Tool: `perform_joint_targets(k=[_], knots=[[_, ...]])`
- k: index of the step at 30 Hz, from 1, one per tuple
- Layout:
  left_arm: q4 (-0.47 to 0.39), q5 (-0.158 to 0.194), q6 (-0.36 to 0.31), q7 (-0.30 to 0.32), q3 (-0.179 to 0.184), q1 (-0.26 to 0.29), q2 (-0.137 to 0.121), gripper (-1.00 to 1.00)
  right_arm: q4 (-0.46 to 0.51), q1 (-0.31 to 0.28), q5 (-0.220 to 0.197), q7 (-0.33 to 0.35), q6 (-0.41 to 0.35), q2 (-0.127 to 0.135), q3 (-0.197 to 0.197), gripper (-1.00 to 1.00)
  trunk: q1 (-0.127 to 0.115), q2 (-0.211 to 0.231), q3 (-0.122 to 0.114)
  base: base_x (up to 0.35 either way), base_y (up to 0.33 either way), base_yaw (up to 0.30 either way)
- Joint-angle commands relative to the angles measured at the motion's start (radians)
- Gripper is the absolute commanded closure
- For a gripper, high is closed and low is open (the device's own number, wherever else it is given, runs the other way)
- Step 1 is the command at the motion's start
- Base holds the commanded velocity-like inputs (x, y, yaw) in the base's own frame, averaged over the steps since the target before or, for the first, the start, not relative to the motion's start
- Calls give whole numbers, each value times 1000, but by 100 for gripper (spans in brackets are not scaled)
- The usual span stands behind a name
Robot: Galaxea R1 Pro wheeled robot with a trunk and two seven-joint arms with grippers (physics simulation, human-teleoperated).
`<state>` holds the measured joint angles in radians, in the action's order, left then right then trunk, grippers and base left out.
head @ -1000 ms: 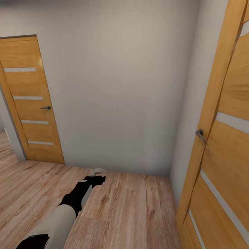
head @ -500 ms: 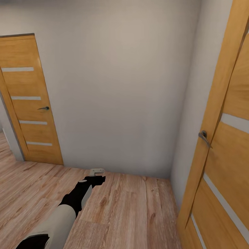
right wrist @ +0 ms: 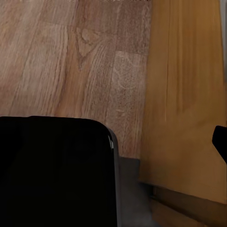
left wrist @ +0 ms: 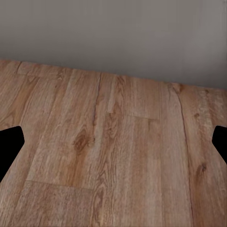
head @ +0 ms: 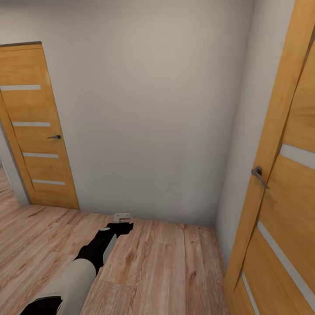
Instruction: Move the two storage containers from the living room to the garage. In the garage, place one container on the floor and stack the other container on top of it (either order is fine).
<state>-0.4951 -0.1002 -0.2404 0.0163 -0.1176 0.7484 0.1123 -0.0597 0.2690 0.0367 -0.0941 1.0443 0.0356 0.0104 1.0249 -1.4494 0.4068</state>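
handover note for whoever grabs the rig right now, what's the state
Left gripper: open, holding nothing, out over the wood plank floor.
Right gripper: one fingertip shows at the wrist view's edge; it looks open.
Position: hallway corner facing a plain wall, one closed wooden door ahead on the left, another wooden door close on the right.
Containers: none in sight, none carried by the left gripper.
Done: nothing visible.
Left: fetch both containers, take them to the garage, stack them on its floor.

Matt wood-plank floor (head: 166, 262), plain wall (head: 148, 109)
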Motion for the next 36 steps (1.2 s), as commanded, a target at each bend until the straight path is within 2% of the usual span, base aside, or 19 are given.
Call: perform_joint_targets(k=[1, 36], knots=[[-2, -10, -5, 2, -7, 0, 1, -100, -1, -1, 5, -6, 3, 0, 0, -100, 0, -1, 1, 27, -19, 0], [-2, -9, -5, 2, -7, 0, 1, -100, -2, -1, 5, -6, 3, 0, 1, -100, 0, -1, 1, 22, -17, 0]])
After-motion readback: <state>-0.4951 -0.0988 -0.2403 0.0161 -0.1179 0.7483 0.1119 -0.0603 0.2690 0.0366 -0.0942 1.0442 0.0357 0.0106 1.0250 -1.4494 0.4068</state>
